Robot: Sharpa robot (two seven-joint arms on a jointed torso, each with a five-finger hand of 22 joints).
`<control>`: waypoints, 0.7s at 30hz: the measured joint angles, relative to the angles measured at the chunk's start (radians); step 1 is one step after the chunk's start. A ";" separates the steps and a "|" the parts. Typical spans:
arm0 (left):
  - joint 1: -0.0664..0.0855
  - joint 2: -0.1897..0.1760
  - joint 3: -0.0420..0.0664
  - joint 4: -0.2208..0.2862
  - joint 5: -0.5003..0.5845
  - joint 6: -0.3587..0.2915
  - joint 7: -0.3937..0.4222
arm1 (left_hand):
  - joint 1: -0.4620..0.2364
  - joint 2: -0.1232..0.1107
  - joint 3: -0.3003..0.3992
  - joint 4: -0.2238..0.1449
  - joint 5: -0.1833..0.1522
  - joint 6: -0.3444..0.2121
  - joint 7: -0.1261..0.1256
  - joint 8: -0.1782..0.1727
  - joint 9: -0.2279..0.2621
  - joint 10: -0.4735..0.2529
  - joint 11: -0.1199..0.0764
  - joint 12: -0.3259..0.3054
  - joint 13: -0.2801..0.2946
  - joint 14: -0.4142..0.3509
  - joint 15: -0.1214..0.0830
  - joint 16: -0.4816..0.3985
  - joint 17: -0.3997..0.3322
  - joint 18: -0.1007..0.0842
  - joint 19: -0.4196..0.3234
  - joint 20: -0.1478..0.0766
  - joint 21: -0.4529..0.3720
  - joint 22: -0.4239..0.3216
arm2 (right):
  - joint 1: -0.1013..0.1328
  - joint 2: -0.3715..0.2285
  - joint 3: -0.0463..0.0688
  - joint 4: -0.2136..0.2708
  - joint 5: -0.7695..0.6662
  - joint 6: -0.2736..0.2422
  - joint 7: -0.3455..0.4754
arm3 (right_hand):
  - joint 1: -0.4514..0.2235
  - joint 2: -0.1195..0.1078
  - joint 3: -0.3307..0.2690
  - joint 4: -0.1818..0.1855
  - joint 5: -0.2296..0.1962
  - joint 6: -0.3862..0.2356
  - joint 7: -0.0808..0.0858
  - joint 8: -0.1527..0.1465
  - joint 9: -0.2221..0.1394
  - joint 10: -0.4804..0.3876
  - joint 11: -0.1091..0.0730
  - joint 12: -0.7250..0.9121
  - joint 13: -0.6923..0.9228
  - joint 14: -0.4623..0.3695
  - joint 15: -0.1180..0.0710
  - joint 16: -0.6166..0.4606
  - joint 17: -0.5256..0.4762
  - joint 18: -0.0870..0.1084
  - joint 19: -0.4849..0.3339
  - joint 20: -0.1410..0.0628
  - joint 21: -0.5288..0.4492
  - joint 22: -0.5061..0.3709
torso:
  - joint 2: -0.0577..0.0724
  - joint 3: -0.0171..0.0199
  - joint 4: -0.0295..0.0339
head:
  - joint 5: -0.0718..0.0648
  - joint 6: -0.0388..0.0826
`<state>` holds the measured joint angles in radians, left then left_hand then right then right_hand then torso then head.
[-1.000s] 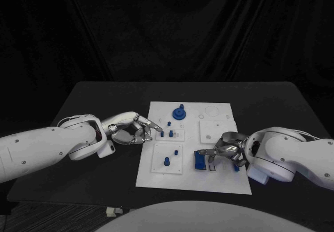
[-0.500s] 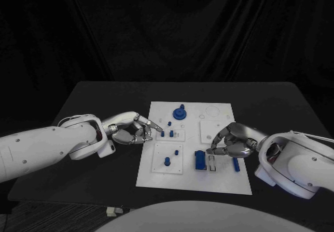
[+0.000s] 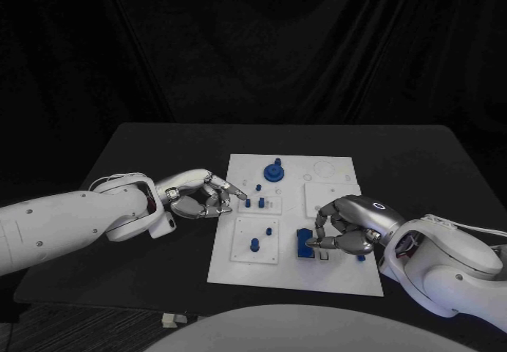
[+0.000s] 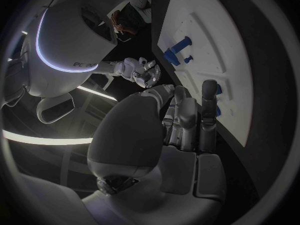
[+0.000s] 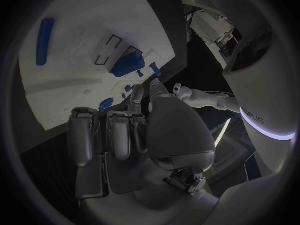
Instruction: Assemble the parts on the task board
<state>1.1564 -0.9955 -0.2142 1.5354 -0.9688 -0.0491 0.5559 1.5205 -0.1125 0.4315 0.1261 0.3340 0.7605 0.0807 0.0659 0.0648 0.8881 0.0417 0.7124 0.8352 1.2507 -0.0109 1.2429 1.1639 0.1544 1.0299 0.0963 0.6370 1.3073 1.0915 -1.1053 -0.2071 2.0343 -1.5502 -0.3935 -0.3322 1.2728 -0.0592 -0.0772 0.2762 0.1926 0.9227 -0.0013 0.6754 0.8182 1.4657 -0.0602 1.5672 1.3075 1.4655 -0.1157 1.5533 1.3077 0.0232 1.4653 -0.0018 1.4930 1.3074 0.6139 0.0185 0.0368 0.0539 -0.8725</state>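
Note:
The white task board [image 3: 287, 273] lies mid-table. A blue block [image 3: 304, 243] stands in its near right part, and my right hand [image 3: 351, 224] hovers beside it with fingers curled in and nothing held; its fingertips [image 3: 320, 242] are close to the block. In the right wrist view the block [image 5: 128, 64] sits by a slot and a blue bar [image 5: 45, 34] lies loose on the board. My left hand [image 3: 201, 196] rests at the board's left edge, fingers curled, holding nothing, near two small blue pegs [image 3: 255, 202]. A round blue part [image 3: 272, 173] stands at the far side.
Two more blue pegs [image 3: 255, 244] stand in a raised plate at the board's near left. A bare raised plate [image 3: 322, 196] lies just beyond my right hand. Black table [image 3: 158, 154] surrounds the board, with free room on the far and left sides.
My right hand lifted away from the blue block a little and now hovers with its fingertips by the block. The left hand has stayed put.

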 measured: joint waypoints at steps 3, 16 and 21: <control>0.000 0.000 0.000 0.000 0.000 0.000 0.000 | 0.000 0.000 0.001 0.001 0.002 0.003 0.000 0.000 0.001 0.000 0.000 0.000 0.000 0.000 0.000 0.000 0.000 0.000 0.000 0.000 0.000 0.000 | -0.013 0.013 0.000 -0.010 -0.028 0.000 0.000 | 0.007 -0.007 -0.005 0.005 -0.007 -0.013 -0.002 0.042 0.041 -0.001 -0.001 0.000 0.000 0.002 -0.005 0.000 0.000 0.000 0.002 -0.002 0.000 0.000 | 0.001 0.0002 -0.0001 | 0.000 0.000; -0.001 -0.001 0.000 -0.001 0.000 0.002 0.000 | 0.000 0.000 0.001 0.001 0.002 0.003 0.000 0.000 0.001 0.000 0.000 0.000 0.000 0.000 0.000 0.000 0.000 0.000 0.000 0.000 0.000 0.000 | -0.049 0.050 0.000 -0.041 -0.097 0.006 -0.022 | 0.042 0.000 -0.008 0.007 0.026 -0.014 -0.021 0.220 0.230 -0.001 -0.022 0.000 0.000 -0.001 -0.016 0.000 0.000 0.000 0.000 -0.014 -0.011 0.000 | 0.000 0.0001 0.0007 | -0.002 0.000; -0.001 -0.001 0.000 -0.001 0.000 0.002 0.000 | 0.000 0.000 0.001 0.001 0.002 0.003 0.000 0.000 0.001 0.000 0.000 0.000 0.000 0.000 0.000 0.000 0.000 0.000 0.000 0.000 0.000 0.000 | -0.053 0.053 0.000 -0.045 -0.107 0.009 -0.030 | 0.073 0.008 -0.001 0.001 0.151 -0.021 -0.029 0.225 0.251 -0.001 -0.022 0.000 0.000 0.002 -0.019 0.000 0.000 0.000 0.002 -0.016 -0.011 0.000 | 0.000 0.0000 0.0012 | -0.003 0.000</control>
<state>1.1555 -0.9962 -0.2142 1.5346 -0.9688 -0.0467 0.5559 1.5205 -0.1125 0.4323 0.1270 0.3358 0.7632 0.0804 0.0659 0.0658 0.8881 0.0417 0.7124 0.8357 1.2507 -0.0109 1.2429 1.1639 0.1544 1.0299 0.0963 0.6370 1.3077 1.0386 -1.0527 -0.2070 1.9893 -1.6571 -0.3849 -0.3625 1.3462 -0.0512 -0.0782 0.2771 0.3432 0.9019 -0.0299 0.9004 1.0688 1.4649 -0.0823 1.5672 1.3073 1.4679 -0.1350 1.5532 1.3075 0.0234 1.4670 -0.0178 1.4824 1.3073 0.6135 0.0185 0.0380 0.0509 -0.8725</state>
